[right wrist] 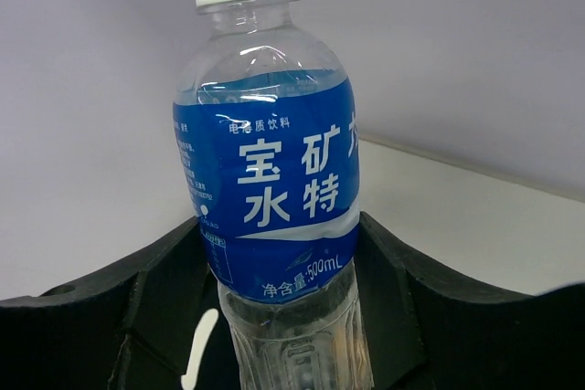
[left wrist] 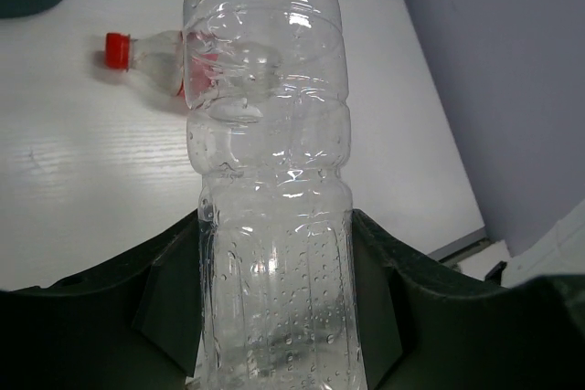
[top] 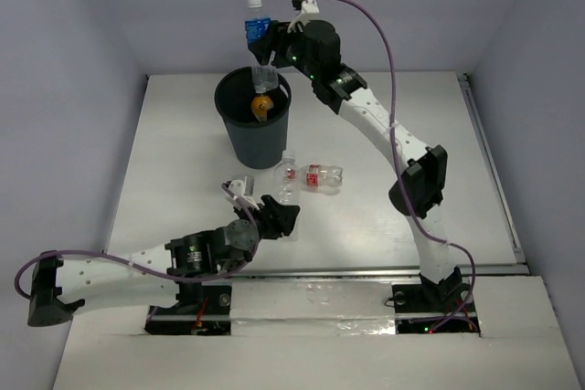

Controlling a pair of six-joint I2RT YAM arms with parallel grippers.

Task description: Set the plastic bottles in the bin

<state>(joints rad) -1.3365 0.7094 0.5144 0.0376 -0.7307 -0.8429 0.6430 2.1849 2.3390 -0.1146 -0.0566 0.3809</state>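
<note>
bottles: orange one (top: 262, 105) inside bin (top: 233, 139); red-labelled one (top: 322, 176) lying on table (top: 183, 162), near bin | blue-labelled one (right wrist: 270, 180): clamped in right gripper (top: 266, 46), raised over bin's far rim | plain clear one (left wrist: 270, 180): clamped in left gripper (top: 277, 210), just beside red-labelled one

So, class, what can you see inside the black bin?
An orange-filled bottle leans inside the bin. The bin's dark floor beneath it is hidden, so anything lying there cannot be seen.
</note>
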